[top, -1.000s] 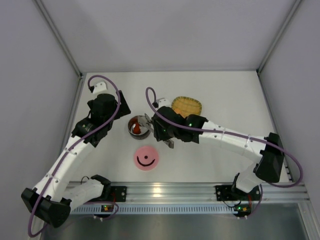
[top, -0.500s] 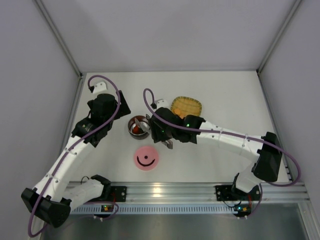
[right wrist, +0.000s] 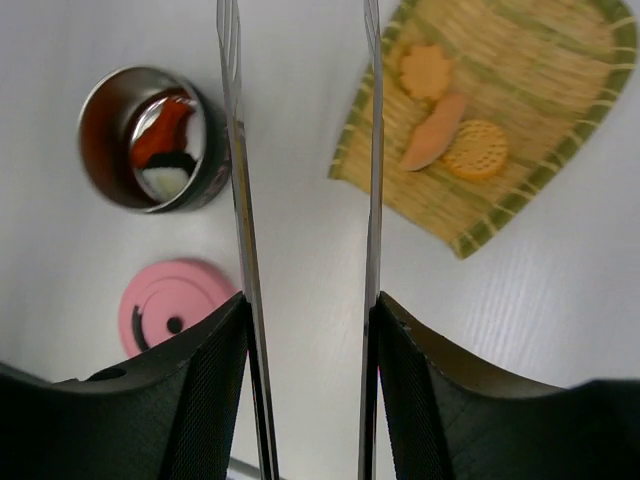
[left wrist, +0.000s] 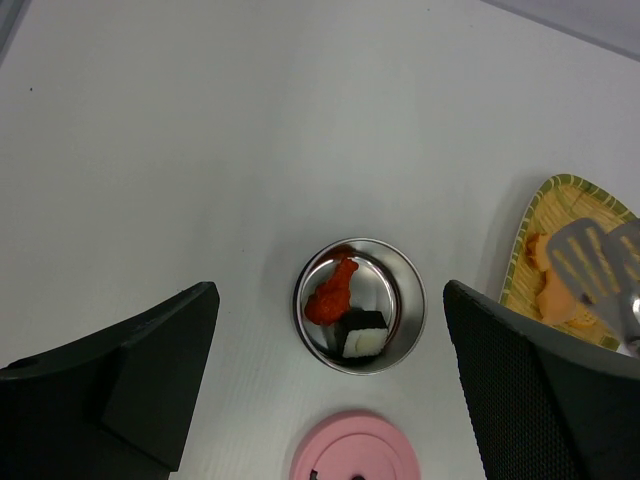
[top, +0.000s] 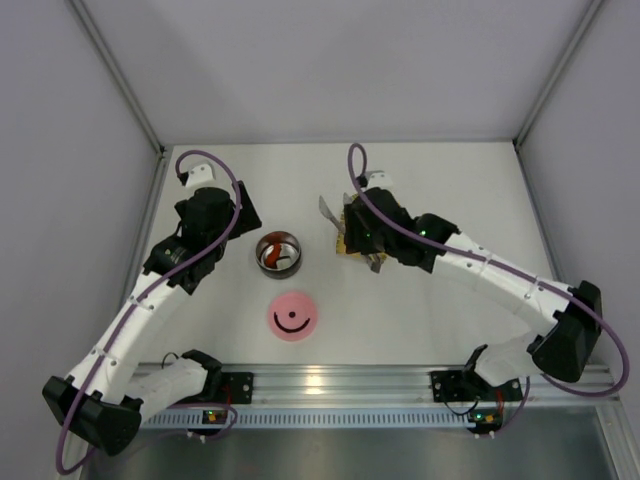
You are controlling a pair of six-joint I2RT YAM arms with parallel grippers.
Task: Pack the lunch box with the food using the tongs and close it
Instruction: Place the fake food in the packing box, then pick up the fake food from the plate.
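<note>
The lunch box (top: 277,252) is a small steel bowl (left wrist: 414,312) holding a dark red piece (left wrist: 332,293) and a dark-and-white piece (left wrist: 363,336) of food. Its pink lid (top: 292,316) lies on the table just in front of it. My right gripper (right wrist: 308,310) holds the tongs (right wrist: 236,150), one finger pressing each arm. The tong tips (left wrist: 582,256) hang spread above the yellow woven tray (right wrist: 545,60), where three orange food pieces (right wrist: 436,135) lie. My left gripper (left wrist: 328,300) hovers open high up, to the left of the bowl, holding nothing.
White enclosure walls (top: 90,150) stand on the left, right and far sides of the table. The right arm (top: 470,265) covers most of the tray in the top view. An aluminium rail (top: 330,385) runs along the near edge.
The right gripper has carried the tongs from the bowl to the right, over the tray, and the tong arms have spread wider. The left arm has not moved.
</note>
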